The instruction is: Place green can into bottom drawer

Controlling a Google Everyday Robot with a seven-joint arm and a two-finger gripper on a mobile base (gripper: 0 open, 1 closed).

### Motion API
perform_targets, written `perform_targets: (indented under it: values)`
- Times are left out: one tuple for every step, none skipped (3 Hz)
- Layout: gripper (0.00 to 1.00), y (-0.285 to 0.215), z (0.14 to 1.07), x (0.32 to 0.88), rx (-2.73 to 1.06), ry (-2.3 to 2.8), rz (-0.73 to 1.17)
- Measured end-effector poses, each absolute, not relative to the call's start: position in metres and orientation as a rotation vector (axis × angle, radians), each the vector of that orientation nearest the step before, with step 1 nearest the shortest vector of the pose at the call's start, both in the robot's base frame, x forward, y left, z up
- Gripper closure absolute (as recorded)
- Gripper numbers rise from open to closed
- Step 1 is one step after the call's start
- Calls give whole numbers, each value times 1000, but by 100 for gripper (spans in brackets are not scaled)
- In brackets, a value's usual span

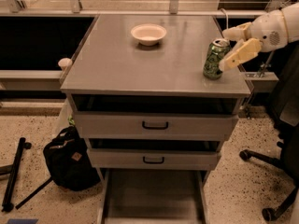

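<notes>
Gripper at the green can, bottom drawer open below.

Camera view: the green can (pixel 215 59) stands upright near the right front corner of the tabletop (pixel 140 71). The gripper (pixel 224 49) reaches in from the right with its fingers apart, one behind the can and one in front; contact cannot be told. The bottom drawer (pixel 154 196) lies pulled out, down and left of the can.

Pale bowl (pixel 148 33), black bag (pixel 70 162), office chair (pixel 259 157)
</notes>
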State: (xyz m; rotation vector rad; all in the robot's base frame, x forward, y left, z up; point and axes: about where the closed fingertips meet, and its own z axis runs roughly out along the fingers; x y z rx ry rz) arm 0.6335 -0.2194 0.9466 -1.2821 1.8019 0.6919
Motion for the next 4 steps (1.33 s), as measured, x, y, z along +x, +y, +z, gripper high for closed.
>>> perform_targets:
  values:
    - [0,-224,938,665,-1199,1860,621]
    - [0,-224,938,665,-1199,1860,621]
    - [0,-219,916,675,-1272,1906,636]
    - [0,-214,895,685,-1337,1948,647]
